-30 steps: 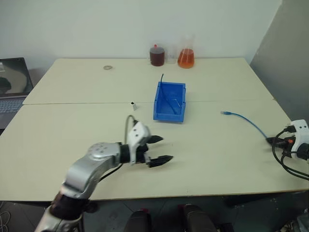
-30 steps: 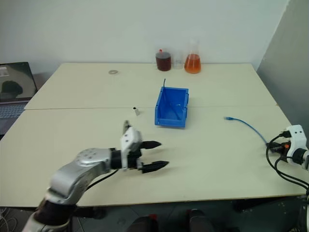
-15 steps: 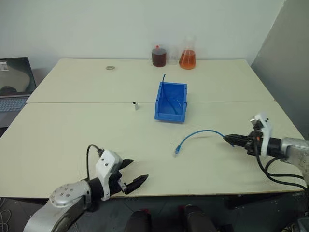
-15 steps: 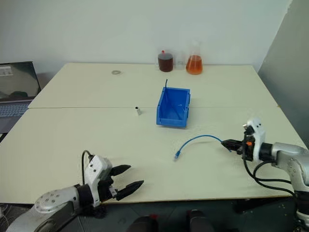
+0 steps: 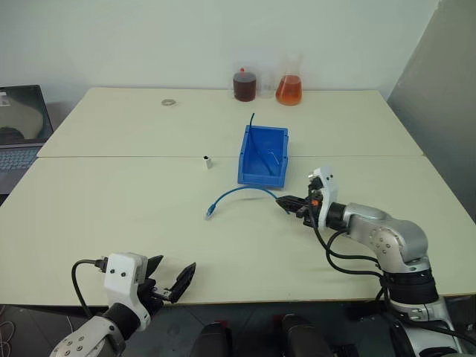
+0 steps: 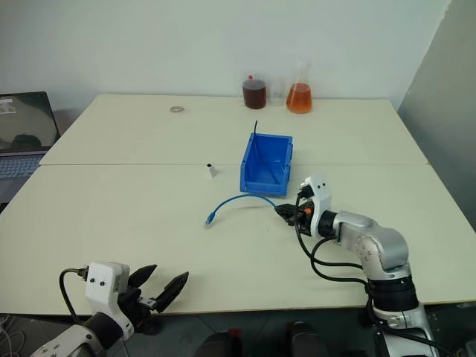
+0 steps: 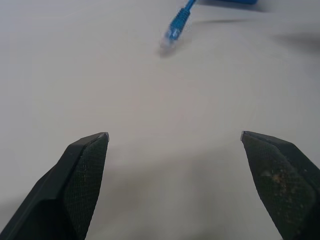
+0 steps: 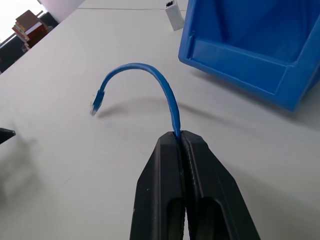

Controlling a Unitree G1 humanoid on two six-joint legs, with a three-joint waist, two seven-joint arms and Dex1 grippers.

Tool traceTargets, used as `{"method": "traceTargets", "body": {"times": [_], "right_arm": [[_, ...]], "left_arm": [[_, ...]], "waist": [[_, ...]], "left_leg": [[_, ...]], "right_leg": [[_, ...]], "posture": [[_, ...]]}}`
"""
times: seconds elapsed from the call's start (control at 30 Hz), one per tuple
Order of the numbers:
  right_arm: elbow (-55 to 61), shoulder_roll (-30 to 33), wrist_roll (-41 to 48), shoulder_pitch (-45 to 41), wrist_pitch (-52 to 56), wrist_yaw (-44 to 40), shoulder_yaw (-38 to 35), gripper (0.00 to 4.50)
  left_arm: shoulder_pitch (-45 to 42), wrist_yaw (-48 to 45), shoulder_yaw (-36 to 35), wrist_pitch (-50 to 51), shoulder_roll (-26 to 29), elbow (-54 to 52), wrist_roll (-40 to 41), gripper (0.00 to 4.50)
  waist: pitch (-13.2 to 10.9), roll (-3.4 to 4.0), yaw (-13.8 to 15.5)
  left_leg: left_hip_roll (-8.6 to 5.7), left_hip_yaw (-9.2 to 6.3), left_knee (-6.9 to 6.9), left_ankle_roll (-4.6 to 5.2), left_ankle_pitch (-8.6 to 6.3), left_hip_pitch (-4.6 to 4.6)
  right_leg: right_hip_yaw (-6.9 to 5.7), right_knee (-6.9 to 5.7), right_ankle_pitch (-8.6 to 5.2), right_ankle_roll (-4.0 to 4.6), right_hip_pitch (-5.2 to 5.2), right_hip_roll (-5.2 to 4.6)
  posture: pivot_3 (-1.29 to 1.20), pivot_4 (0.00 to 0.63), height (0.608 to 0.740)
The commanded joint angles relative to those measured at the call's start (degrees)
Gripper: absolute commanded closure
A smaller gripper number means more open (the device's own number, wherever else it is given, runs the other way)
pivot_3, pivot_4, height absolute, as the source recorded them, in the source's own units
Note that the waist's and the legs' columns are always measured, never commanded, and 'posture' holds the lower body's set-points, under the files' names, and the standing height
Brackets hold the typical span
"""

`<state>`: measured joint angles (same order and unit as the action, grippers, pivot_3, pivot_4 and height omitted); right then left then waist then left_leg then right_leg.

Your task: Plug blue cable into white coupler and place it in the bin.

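One step of three in hand: right gripper (image 5: 286, 201) clamped on one end of the blue cable (image 5: 238, 193), which arcs over the table (image 5: 111, 201) just in front of the bin (image 5: 262, 155), its plug end lying free. Left gripper (image 5: 169, 282) spread wide, empty, at the near table edge. Outstanding: white coupler (image 5: 207, 161) stands untouched beside the bin; no plugging, no binning yet.
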<state>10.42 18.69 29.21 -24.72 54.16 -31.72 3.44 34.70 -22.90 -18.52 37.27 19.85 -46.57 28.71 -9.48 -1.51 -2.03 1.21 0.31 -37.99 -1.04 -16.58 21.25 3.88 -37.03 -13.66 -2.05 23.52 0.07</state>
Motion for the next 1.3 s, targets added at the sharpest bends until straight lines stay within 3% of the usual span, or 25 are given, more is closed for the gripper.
{"method": "traceTargets", "body": {"times": [0.03,0.23,0.57,0.6,0.63,1.0,1.17,1.3], "right_arm": [[-0.36,0.33,-2.54,1.21,-3.79,-0.32,2.16,4.47],[-0.87,5.33,-12.1,4.39,-11.83,-0.79,9.84,4.47],[2.52,7.63,-12.48,9.23,-12.09,-2.13,9.33,4.47],[2.83,7.31,-11.85,9.29,-11.74,-2.39,9.06,4.02],[3.14,7.05,-11.24,9.29,-11.42,-2.71,8.75,3.94],[6.56,7.19,-4.34,10.36,-7.66,-4.76,2.04,1.22],[11.32,9.41,1.18,10.43,-5.11,-6.67,-3.01,0.05],[15.2,13.34,8.59,8.29,-0.7,-10.93,-6.98,0.02]], "left_arm": [[0.66,0.29,-2.45,-2.67,0.32,0.15,-0.7,0.0],[-2.38,0.16,-1.35,-3.16,1.63,1.88,-1.61,0.0],[-2.85,-1.89,-0.45,-4.32,3.41,3.29,-2.39,0.0],[-3.07,-1.97,-0.31,-4.34,3.48,3.45,-2.39,0.0],[-3.28,-2.03,-0.11,-4.35,3.57,3.54,-2.43,0.0],[-5.59,-2.91,0.03,-4.55,4.68,5.05,-2.2,0.0],[-9.99,-7.61,0.79,-5.08,10.23,8.66,-3.23,0.0],[-21.42,-15.55,4.93,-5.73,18.48,18.59,-4.08,0.0]], "waist": [[-0.01,-0.01,0.03],[-0.01,-0.01,0.01],[0.02,-0.07,0.11],[0.02,-0.09,0.11],[0.02,-0.1,0.09],[0.0,-0.12,0.14],[-0.05,-0.1,0.14],[-0.15,-0.09,0.28]], "left_leg": [[0.0,0.0,0.0,0.0,0.0,0.01],[0.04,0.0,0.0,0.0,0.0,-0.01],[0.04,-0.02,0.0,-0.02,-0.01,-0.01],[0.05,-0.02,0.0,-0.02,-0.01,-0.01],[0.05,-0.02,0.0,-0.02,-0.01,-0.01],[0.08,-0.01,0.0,-0.02,-0.01,0.01],[0.12,-0.05,0.01,-0.02,-0.01,0.0],[0.14,-0.09,0.0,-0.02,-0.01,0.0]], "right_leg": [[-0.01,0.0,-0.12,0.2,0.01,-0.01],[-0.06,-0.05,-0.15,0.25,0.04,0.03],[-0.06,-0.03,-0.16,0.28,0.03,0.03],[-0.06,-0.04,-0.16,0.28,0.03,0.03],[-0.07,-0.04,-0.16,0.28,0.03,0.03],[-0.06,-0.03,-0.16,0.28,0.04,0.05],[-0.11,-0.04,-0.17,0.29,0.05,0.11],[-0.14,-0.06,-0.17,0.29,0.05,0.2]], "posture": [[0.0,0.15,0.74],[0.0,0.15,0.74],[0.0,0.15,0.74],[0.0,0.15,0.74],[0.0,0.15,0.74],[0.0,0.15,0.74],[0.0,0.15,0.74],[0.0,0.15,0.74]]}}
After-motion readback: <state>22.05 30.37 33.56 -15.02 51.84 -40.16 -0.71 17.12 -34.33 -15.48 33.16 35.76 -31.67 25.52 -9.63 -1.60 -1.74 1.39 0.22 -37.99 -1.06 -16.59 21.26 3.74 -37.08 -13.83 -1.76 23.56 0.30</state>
